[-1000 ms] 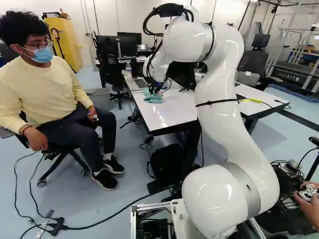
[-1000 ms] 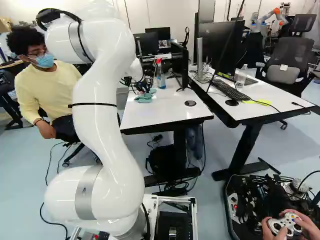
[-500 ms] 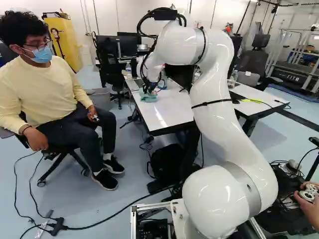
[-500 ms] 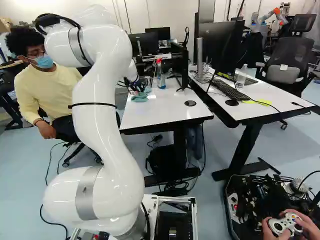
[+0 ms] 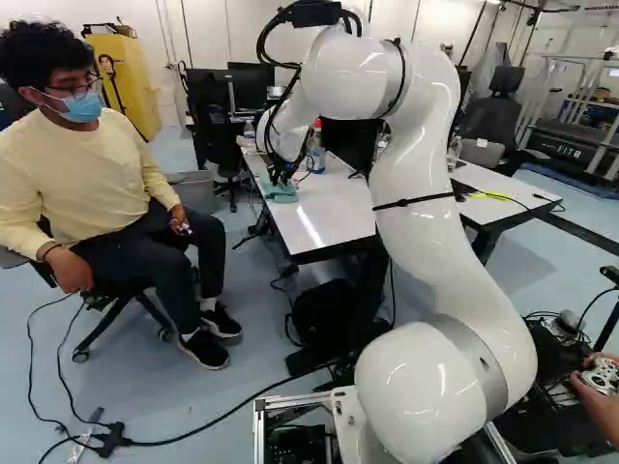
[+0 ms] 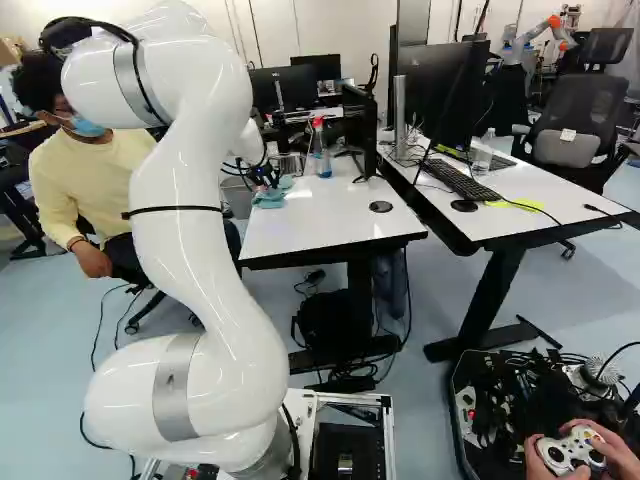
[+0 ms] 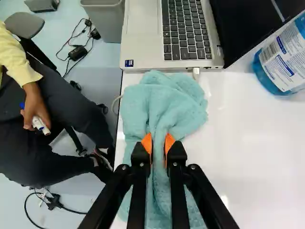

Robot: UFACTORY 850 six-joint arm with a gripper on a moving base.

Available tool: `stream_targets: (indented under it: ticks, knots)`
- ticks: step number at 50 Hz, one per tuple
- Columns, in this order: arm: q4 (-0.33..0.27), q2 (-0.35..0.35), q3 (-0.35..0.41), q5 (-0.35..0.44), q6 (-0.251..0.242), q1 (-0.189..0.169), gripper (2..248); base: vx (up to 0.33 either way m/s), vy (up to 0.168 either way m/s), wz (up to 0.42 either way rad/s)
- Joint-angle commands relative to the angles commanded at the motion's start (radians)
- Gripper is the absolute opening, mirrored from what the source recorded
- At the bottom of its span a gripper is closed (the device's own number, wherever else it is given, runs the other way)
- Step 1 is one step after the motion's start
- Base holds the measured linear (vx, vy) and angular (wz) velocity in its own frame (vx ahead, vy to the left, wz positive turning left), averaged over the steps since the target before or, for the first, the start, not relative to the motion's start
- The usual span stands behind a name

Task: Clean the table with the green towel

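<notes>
At the left part of the white table, the black gripper points down onto the green towel. In the wrist view both orange pads of the gripper pinch a raised fold of the towel from two sides, so it is shut on the cloth. The towel lies bunched on the tabletop along its edge, its far end close against the laptop. Part of it under the fingers is hidden.
Ahead of the gripper stands an open laptop, with a blue-liquid bottle beside it. A seated person is close beside the table's edge. A monitor and a round black disc are on the table. Another robot stands far back.
The arm has swung toward the table's edge on the seated person's side, and the towel has slid along with the gripper. The base has not moved.
</notes>
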Motion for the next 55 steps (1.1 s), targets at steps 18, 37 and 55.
stream_targets:
  ticks: [18,37,55]
  knots:
    - [0.000,0.043,0.060,0.000,0.000,-0.033,51,0.000,0.000,0.000]
    - [0.000,0.030,0.042,0.000,0.000,-0.087,51,0.000,0.000,0.000]
    - [0.000,0.030,0.034,0.000,0.000,-0.108,51,0.000,0.000,0.000]
